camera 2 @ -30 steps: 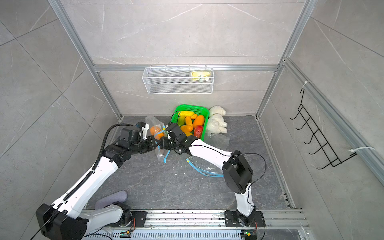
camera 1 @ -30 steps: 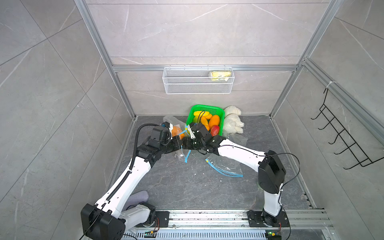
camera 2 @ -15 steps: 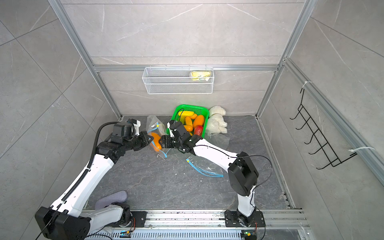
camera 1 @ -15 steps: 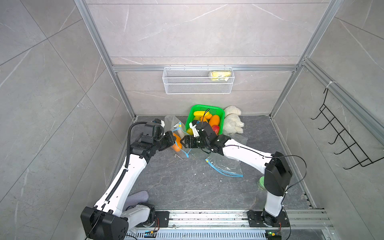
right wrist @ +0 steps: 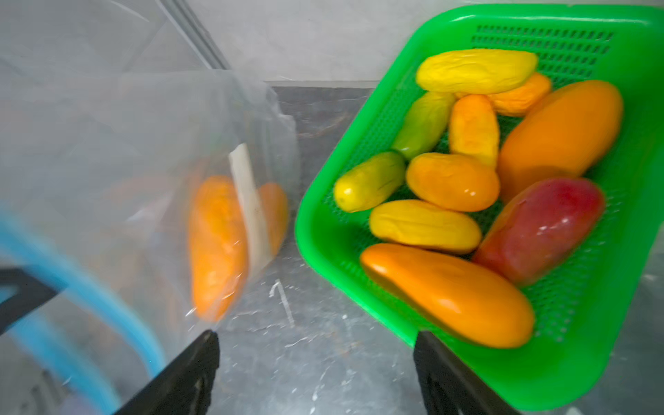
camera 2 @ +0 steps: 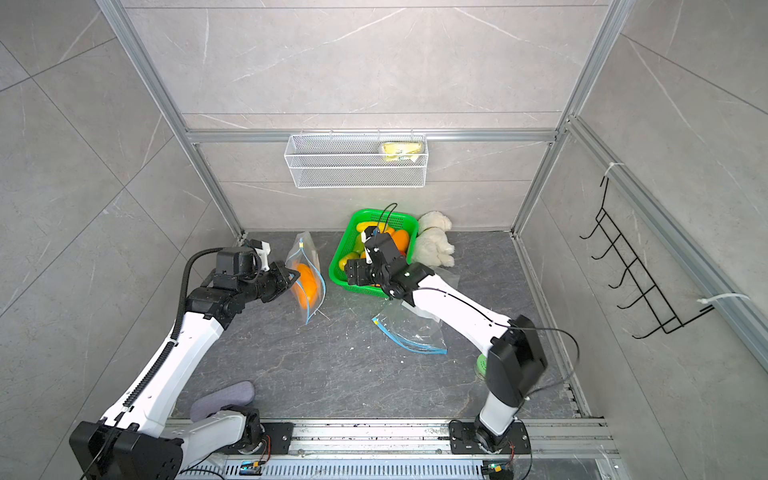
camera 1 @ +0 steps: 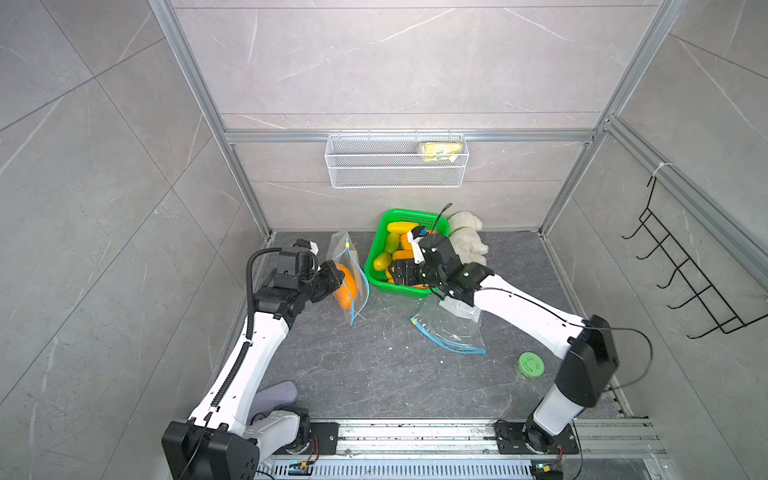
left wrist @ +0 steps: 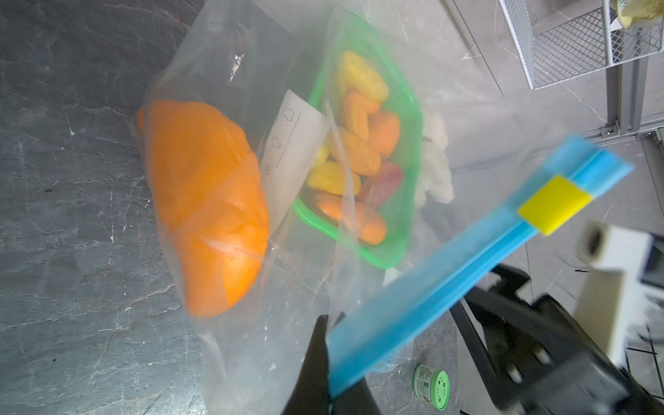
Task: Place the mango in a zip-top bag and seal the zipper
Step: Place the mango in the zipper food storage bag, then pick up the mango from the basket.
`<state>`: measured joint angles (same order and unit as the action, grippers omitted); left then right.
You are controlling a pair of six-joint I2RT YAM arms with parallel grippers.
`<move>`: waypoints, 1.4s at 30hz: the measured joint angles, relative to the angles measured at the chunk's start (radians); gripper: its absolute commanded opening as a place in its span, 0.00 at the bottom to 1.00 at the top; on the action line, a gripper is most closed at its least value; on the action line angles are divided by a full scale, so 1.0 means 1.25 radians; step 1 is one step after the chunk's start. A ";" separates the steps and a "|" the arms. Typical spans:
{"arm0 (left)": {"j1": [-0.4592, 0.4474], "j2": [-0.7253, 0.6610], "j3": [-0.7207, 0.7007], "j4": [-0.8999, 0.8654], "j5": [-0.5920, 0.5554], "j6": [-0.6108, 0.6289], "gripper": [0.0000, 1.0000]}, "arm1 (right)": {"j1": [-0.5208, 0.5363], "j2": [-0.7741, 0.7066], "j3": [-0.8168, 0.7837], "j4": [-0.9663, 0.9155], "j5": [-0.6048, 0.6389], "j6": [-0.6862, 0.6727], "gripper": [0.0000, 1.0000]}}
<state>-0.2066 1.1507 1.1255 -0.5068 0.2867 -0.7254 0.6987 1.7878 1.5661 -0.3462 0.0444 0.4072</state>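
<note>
The orange mango (left wrist: 208, 204) lies inside the clear zip-top bag (left wrist: 305, 287), at the closed end, well apart from the blue zipper strip (left wrist: 431, 294). In both top views the strip bows into a loop, so the mouth is judged unsealed. The yellow slider (left wrist: 553, 204) sits at the strip's far end. The left gripper (camera 1: 334, 276) is pressed together on the bag partway along one lip of its mouth and carries it by that single pinch. The right gripper (right wrist: 316, 359) stands spread and empty between the bag and the green plastic basket (right wrist: 323, 251) of other fruit (right wrist: 452, 187).

Three faults are possible from here:
- The thin film can slip from the pinch under the mango's weight.
- Tilting the mouth downward can let the mango slide out.
- The right gripper can catch film instead of the slider, or strike the basket rim just beside it.

Whether the bag touches the dark stone tabletop (camera 1: 374, 374) cannot be told.
</note>
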 measured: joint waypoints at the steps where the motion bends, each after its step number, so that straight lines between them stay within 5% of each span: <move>1: 0.000 -0.002 0.001 0.001 0.002 -0.004 0.00 | -0.014 0.045 0.038 -0.023 0.014 -0.013 0.88; 8: 0.011 -0.006 0.037 -0.007 -0.015 -0.008 0.00 | -0.084 0.269 0.238 -0.131 0.029 -0.071 0.88; 15: 0.047 -0.006 0.021 0.002 -0.015 -0.025 0.00 | -0.080 0.326 0.293 -0.107 -0.096 -0.051 0.83; 22: 0.049 -0.001 0.006 0.012 -0.012 -0.031 0.00 | -0.040 0.431 0.381 -0.083 -0.115 -0.030 0.82; 35: 0.049 0.001 -0.006 0.018 -0.003 -0.031 0.00 | 0.004 0.750 0.918 -0.329 0.165 -0.080 0.79; 40: 0.049 0.001 -0.007 0.018 0.003 -0.031 0.00 | 0.016 0.797 0.984 -0.367 0.219 -0.126 0.75; 42: 0.049 0.001 -0.007 0.018 0.003 -0.031 0.00 | 0.013 0.799 0.982 -0.366 0.213 -0.147 0.67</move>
<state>-0.1459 1.1515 1.1168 -0.4847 0.2901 -0.7647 0.7155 2.7865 2.7934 -0.8040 0.3103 0.2237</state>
